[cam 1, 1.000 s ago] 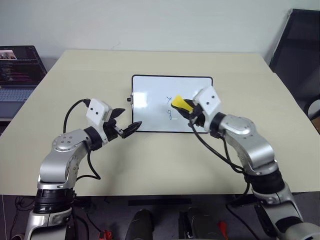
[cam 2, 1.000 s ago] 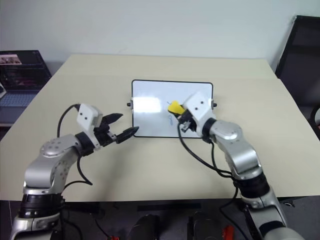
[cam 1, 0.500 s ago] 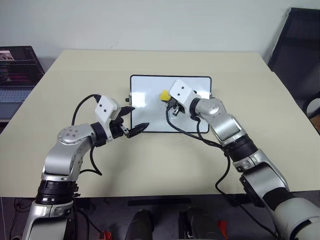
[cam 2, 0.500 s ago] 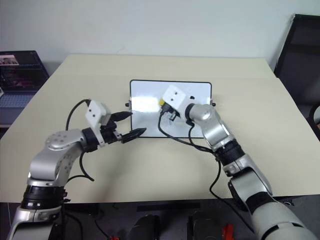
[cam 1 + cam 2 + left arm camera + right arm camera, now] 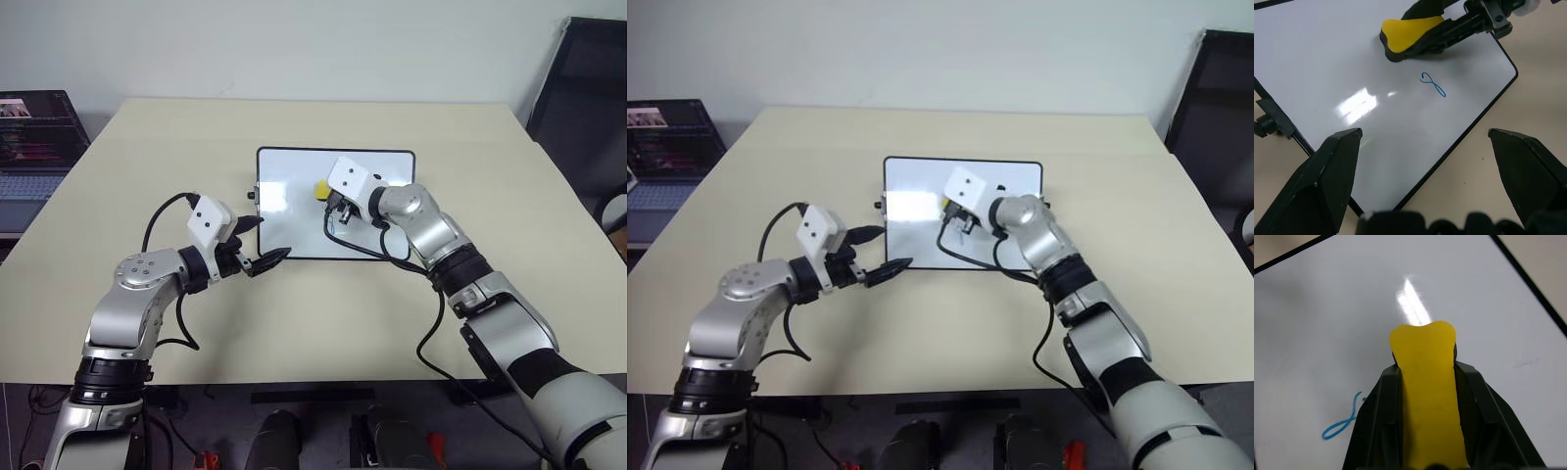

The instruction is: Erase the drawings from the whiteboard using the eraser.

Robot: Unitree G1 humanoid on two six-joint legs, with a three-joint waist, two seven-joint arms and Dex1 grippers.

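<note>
1. Nearest, the left gripper (image 5: 266, 245) hangs with its two black fingers spread apart and nothing between them, just off the near left edge of the small glossy white whiteboard with a thin black frame (image 5: 294, 171). I cannot tell whether a fingertip touches the frame. Judged from here, its useful job is to steady that edge so the board does not slide under the rubbing.
2. The whiteboard lies flat in the middle of the pale beige table (image 5: 196, 137).
3. One drawing is plain on the white surface: a thin blue looped squiggle like an "8" (image 5: 1433, 86), just beside the eraser and untouched.
4. Farther in, the right gripper (image 5: 333, 204) is clenched on the small yellow oblong eraser with a dark underside (image 5: 1411, 30), its fingers flanking the block's long sides.
5. The eraser's dark face seems to rest on or just above the board, near its centre.
6. To do the stroke well, keep the dark face flat, press lightly, and sweep sideways across the squiggle, overlapping passes until no blue trace remains.
</note>
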